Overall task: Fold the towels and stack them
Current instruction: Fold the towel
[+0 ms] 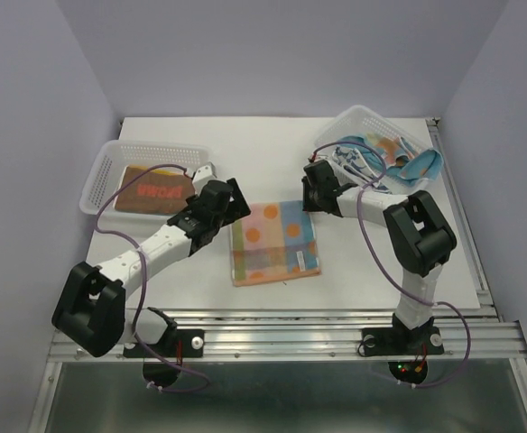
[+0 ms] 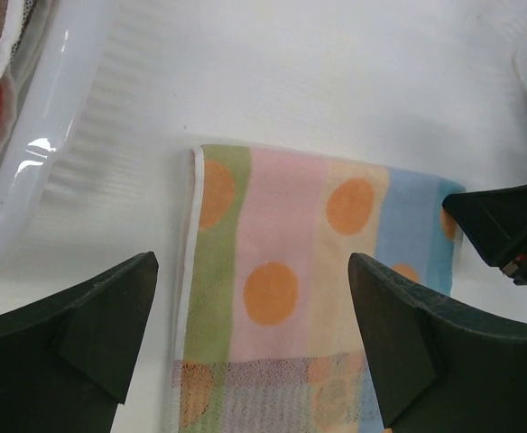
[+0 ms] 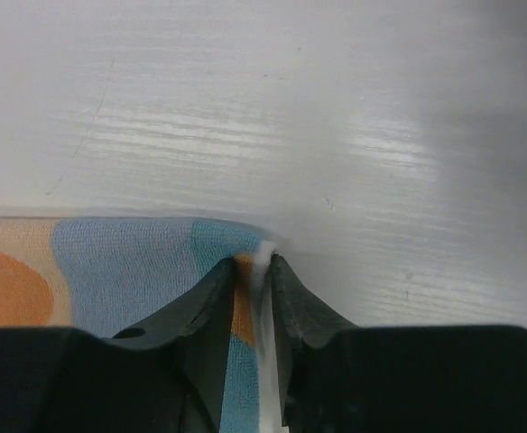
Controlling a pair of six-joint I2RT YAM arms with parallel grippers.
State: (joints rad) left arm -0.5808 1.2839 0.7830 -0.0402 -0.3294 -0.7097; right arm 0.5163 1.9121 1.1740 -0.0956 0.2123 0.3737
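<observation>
right claw point(image 3: 254, 271): pinched narrow on a corner of the pastel towel point(image 3: 128, 262), hem caught inside | left claw point(image 2: 250, 271): wide, empty, towel's other corner just below it | tip: you grab that corner too, then lift both evenly so the fold lands square

Fingers point(image 3: 200, 311) seemingly pinch the pastel towel point(image 3: 128, 262) at its corner, on the table point(image 3: 291, 108).

Left basket point(image 1: 101, 179), right basket point(image 1: 355, 115) flank towel point(image 1: 272, 239) (table point(image 1: 245, 144) between).

Soft cloth towel point(image 1: 274, 242) on smooth, faintly glossy table point(image 1: 263, 153).
</observation>
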